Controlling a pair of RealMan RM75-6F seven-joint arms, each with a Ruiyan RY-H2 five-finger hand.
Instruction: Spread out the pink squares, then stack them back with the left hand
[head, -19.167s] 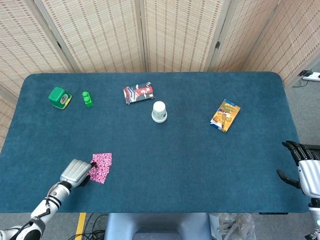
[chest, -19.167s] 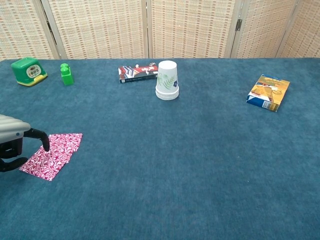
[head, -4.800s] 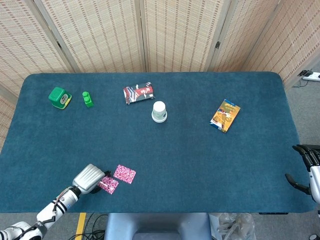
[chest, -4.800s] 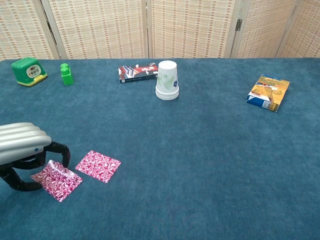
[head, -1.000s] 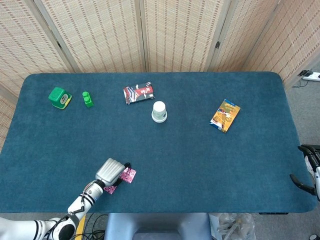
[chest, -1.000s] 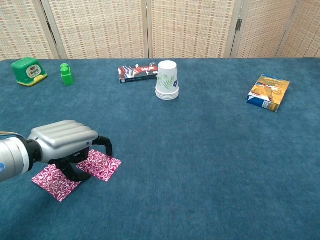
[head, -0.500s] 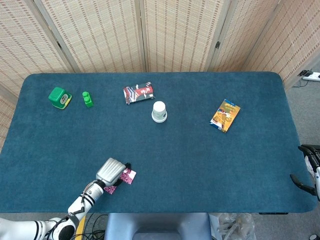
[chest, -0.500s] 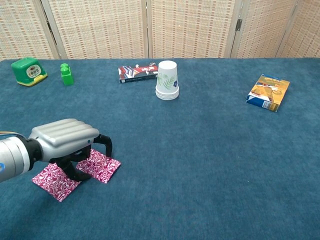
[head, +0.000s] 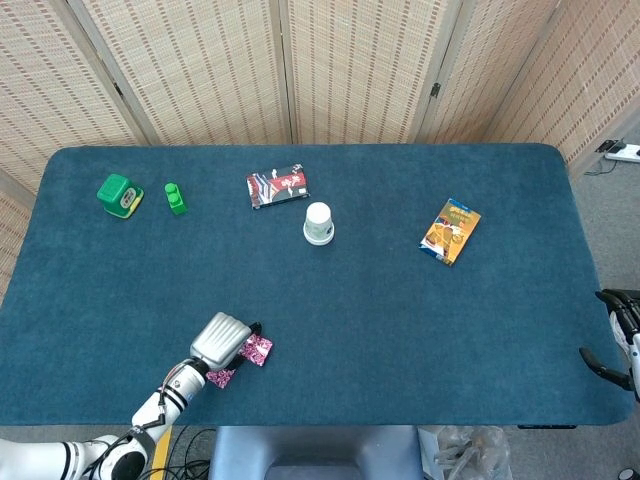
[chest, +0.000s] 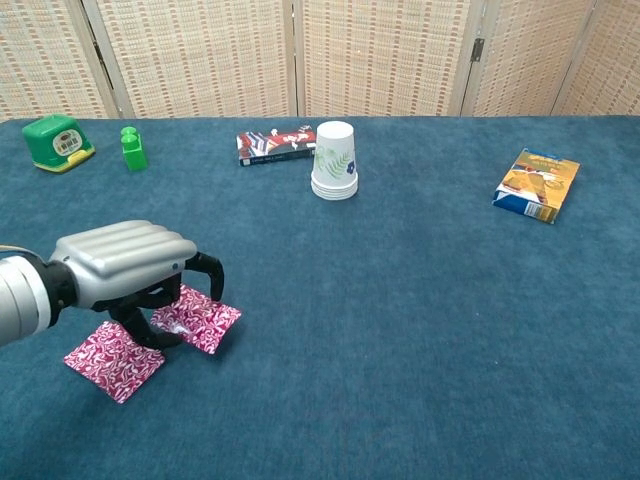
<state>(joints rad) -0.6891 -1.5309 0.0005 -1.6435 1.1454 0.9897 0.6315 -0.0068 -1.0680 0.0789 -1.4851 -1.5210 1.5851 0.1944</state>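
Note:
Two pink patterned squares lie near the table's front left. In the chest view my left hand (chest: 125, 268) arches over the right-hand square (chest: 203, 318) and pinches its left side between thumb and fingers, so that side is raised off the cloth. The other square (chest: 113, 361) lies flat just left of it, below the hand. From the head view, the left hand (head: 221, 340) covers most of both; the right-hand square (head: 259, 349) and a corner of the other square (head: 221, 378) show. My right hand (head: 624, 345) is at the frame's right edge, off the table, holding nothing with its fingers apart.
Along the back stand a green box (chest: 58, 141), a small green bottle (chest: 133, 148), a dark red packet (chest: 274, 143) and a stack of paper cups (chest: 334, 161). An orange and blue snack box (chest: 538, 184) lies at the right. The table's front edge (head: 320, 424) is close to the squares.
Over the last second my left hand has closed on the right-hand square and lifted its left side. About five seconds ago the hand was on the other square, further left.

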